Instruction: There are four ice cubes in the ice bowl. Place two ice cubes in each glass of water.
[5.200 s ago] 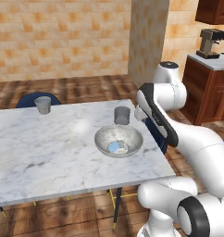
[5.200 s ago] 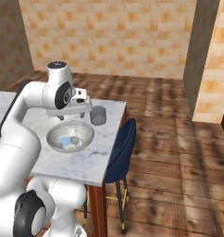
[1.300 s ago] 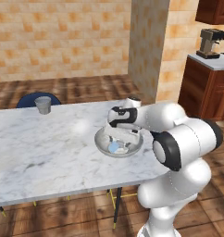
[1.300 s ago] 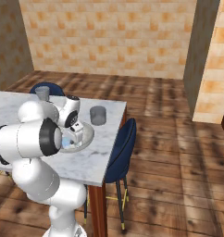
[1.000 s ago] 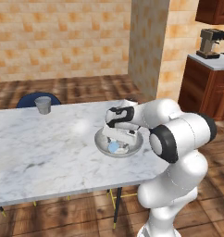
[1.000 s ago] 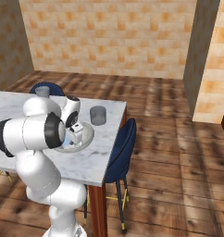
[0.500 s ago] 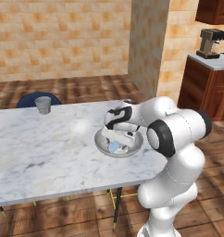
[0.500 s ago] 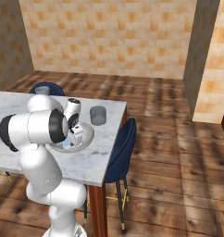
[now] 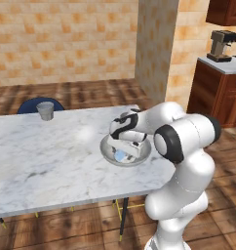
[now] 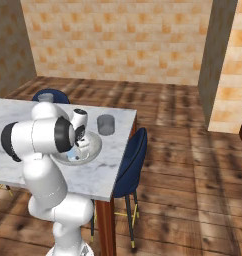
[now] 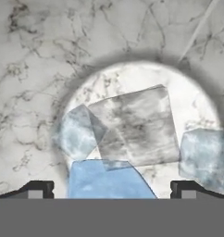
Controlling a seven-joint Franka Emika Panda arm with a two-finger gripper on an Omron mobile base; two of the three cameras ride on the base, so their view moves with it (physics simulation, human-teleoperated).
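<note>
The ice bowl (image 9: 109, 152) sits on the table (image 9: 51, 161) near its right edge, with the ice cubes (image 11: 132, 125) lying together in its bottom, several overlapping or touching. The gripper (image 9: 126, 152) hangs inside the bowl, just above the cubes. One glass of water (image 10: 106, 125) stands behind the bowl, close to the table's far right corner. The other glass of water (image 9: 45, 110) stands well apart, at the far edge toward the left, with a chair (image 9: 38, 104) behind it. Another chair (image 10: 130, 162) is tucked at the table's right edge.

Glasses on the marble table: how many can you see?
2. One glass stands at the table's far left edge by a blue chair; the other glass sits just beyond the ice bowl.
</note>
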